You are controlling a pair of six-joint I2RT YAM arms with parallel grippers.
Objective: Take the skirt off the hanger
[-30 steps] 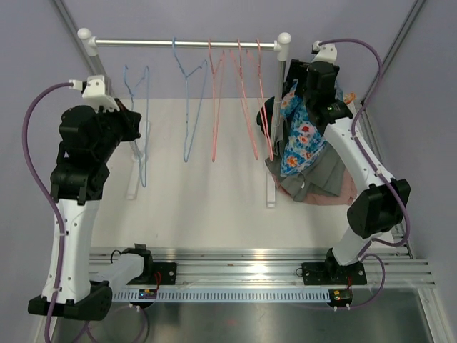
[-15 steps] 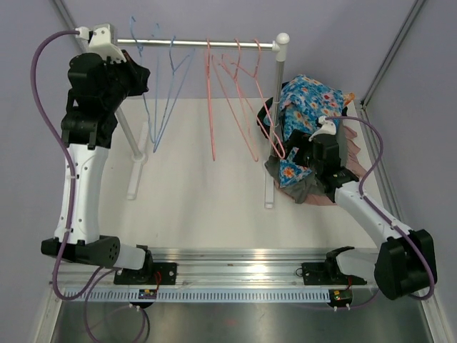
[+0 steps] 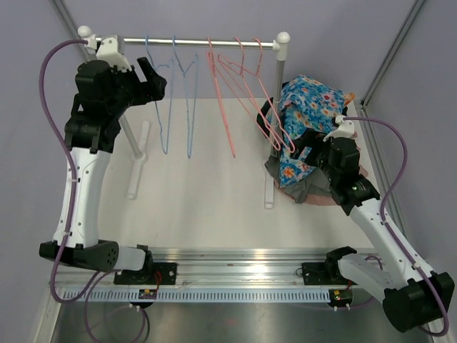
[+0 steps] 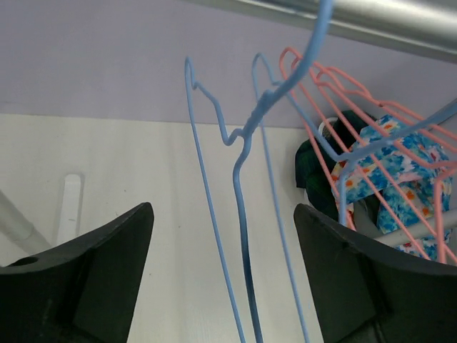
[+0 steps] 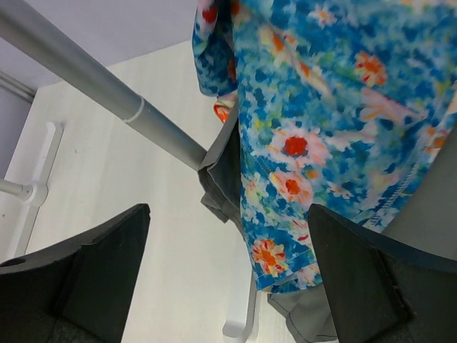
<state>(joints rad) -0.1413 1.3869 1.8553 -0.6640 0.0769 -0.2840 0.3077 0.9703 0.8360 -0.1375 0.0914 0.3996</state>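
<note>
Both are gaping empty: right gripper [image 5: 228, 211]; left gripper [image 4: 223, 211] is crowding a blue hanger [image 4: 243, 236] below the rail [image 3: 189, 43], risking dislodging it.

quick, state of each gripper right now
left gripper: open, holding nothing
right gripper: open, holding nothing

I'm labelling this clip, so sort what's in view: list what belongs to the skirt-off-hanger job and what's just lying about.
Job: floral skirt; pink hangers next to it; left pincer and right pincer, both open.

Lying about: blue hangers; grey garment by the skirt; rack rail.
</note>
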